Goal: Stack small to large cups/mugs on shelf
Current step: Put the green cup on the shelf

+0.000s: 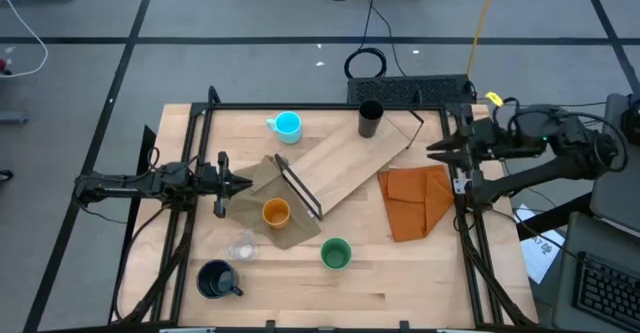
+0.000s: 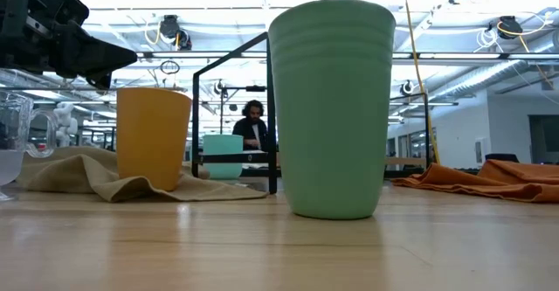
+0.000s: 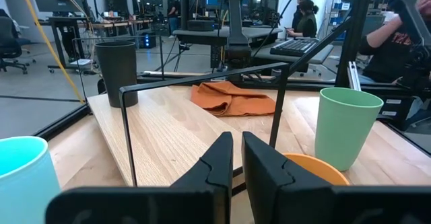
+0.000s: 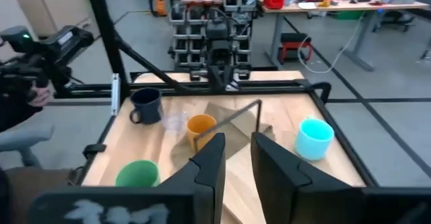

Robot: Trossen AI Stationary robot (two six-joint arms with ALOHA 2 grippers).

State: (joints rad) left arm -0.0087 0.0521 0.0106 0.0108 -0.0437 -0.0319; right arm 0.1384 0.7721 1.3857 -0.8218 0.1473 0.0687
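Observation:
The pale plywood shelf (image 1: 352, 158) lies flat and askew in the middle of the table, its black frame end (image 1: 300, 189) toward the olive-tan cloth (image 1: 262, 178). The orange cup (image 1: 276, 213) stands on that cloth. Toward the near edge stand the green cup (image 1: 336, 254), the tiny clear cup (image 1: 243, 246) and the navy mug (image 1: 217, 280). The cyan mug (image 1: 287, 125) and black tumbler (image 1: 370, 119) stand near the far edge. My left gripper (image 1: 248, 181) hovers shut over the cloth. My right gripper (image 1: 430, 150) hovers slightly open off the shelf's right corner.
An orange folded cloth (image 1: 415, 201) lies right of the shelf, below my right gripper. A black rail frame (image 1: 300, 106) runs around the table. Bare wood shows along the near edge right of the green cup. A person (image 2: 253, 125) sits in the room beyond the table.

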